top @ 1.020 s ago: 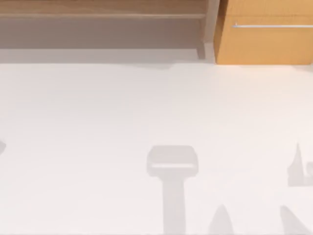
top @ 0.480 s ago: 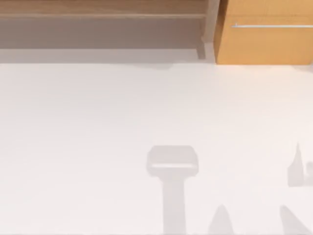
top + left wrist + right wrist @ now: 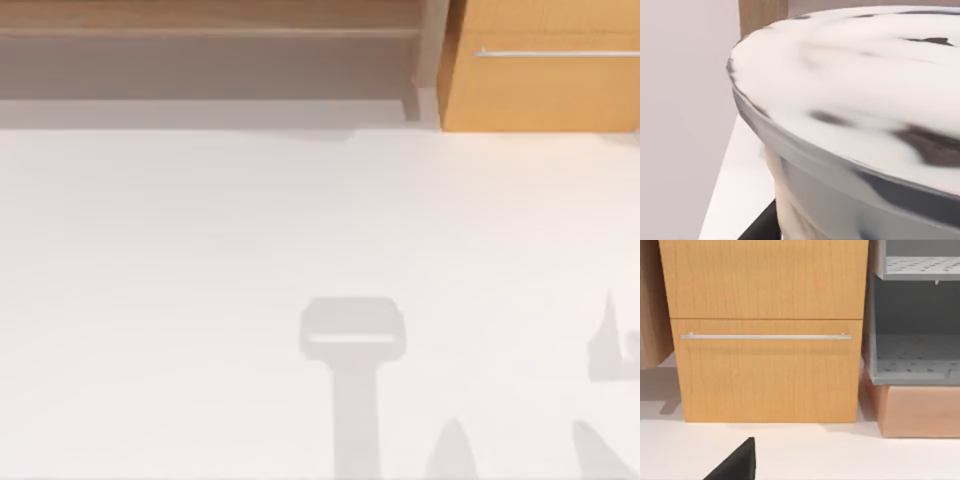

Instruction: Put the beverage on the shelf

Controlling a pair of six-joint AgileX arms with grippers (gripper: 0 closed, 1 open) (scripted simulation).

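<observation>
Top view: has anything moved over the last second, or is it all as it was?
A small dark shadow at the table's left edge a second ago is gone now, which suggests something on that side has moved out. The shelf, the cabinet with its bar handle, and the shadows along the near edge are as they were.

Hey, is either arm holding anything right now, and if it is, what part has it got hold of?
It cannot be told. The left wrist view looks close onto a white-topped container, probably the beverage, but no claw contact shows there.
</observation>
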